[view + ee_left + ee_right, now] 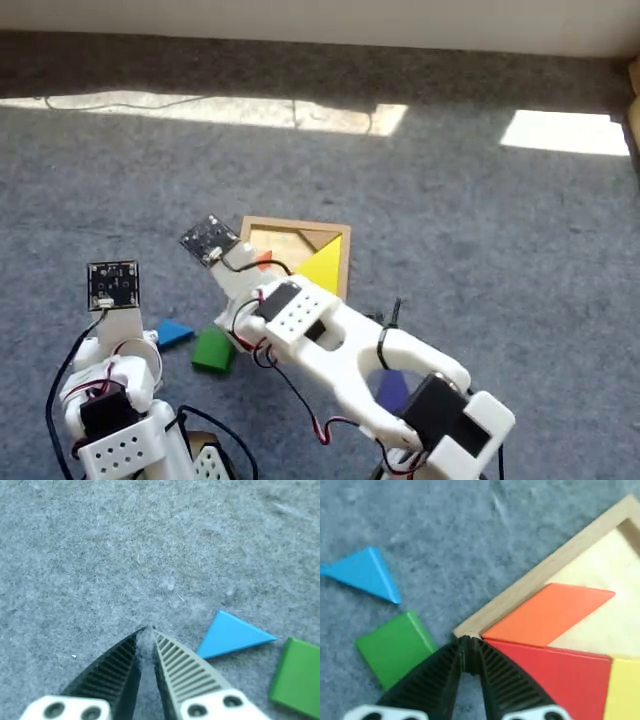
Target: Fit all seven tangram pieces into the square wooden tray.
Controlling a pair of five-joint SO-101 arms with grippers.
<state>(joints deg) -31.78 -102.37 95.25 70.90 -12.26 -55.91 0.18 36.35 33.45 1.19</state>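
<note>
**A:** What's the biggest thing here?

**B:** The grey carpeted surface (480,230). The square wooden tray (295,223) lies on it, partly filled.

**A:** Filled with what?

**B:** A flat yellow triangle (325,265) and a flat red triangle (560,672) sit side by side. An orange parallelogram (547,615) is tucked against one of the red one's short edges. Bare wood shows beyond them, so I'd judge the job well short of done.

**A:** And outside the tray?

**B:** A green square block (395,647) and a light-blue triangle (365,572) lie on the carpet near the tray's corner. They are apart from each other and handy for either arm. A dark violet piece (392,388) sits half hidden under the right arm.

**A:** The pincers?

**B:** The right gripper (468,641) is pinched together on nothing, its tips at the tray's outer corner. Closed like that, I think it suits nudging. The left gripper (149,629) is likewise closed and empty, over bare carpet near the light-blue triangle, probably to keep clear of the other arm.
</note>
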